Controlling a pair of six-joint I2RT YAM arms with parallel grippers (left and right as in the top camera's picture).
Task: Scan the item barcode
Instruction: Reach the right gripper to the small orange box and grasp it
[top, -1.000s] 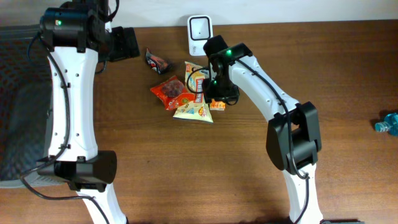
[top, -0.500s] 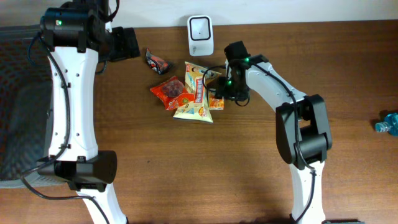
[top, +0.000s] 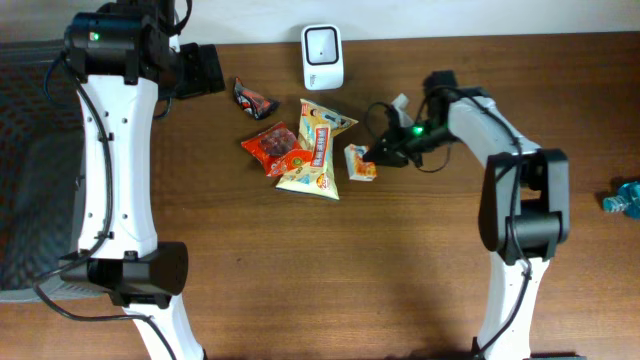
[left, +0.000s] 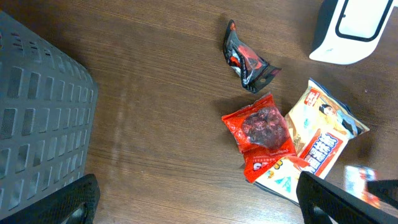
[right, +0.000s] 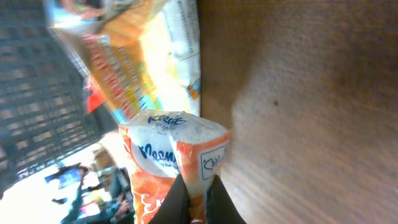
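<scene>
Your right gripper (top: 384, 154) swung right, dragging the small orange packet (top: 361, 163) clear of the snack pile (top: 305, 150), jaws pinched on its edge. The scanner (top: 322, 56) lies up-left of the packet, right arm nearer. Your left gripper (left: 199, 205) gapes wide, holding nothing.

Small orange-and-white packet (top: 361, 163), pinched at 1 edge by the right gripper (top: 381, 154), sits just right of the snacks (top: 305, 150); white scanner (top: 322, 45) stands upright behind.

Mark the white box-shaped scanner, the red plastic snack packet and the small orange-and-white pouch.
white box-shaped scanner (top: 322, 55), overhead view, front face.
red plastic snack packet (left: 261, 132), left wrist view, middle.
small orange-and-white pouch (right: 166, 149), right wrist view, white upper part.
</scene>
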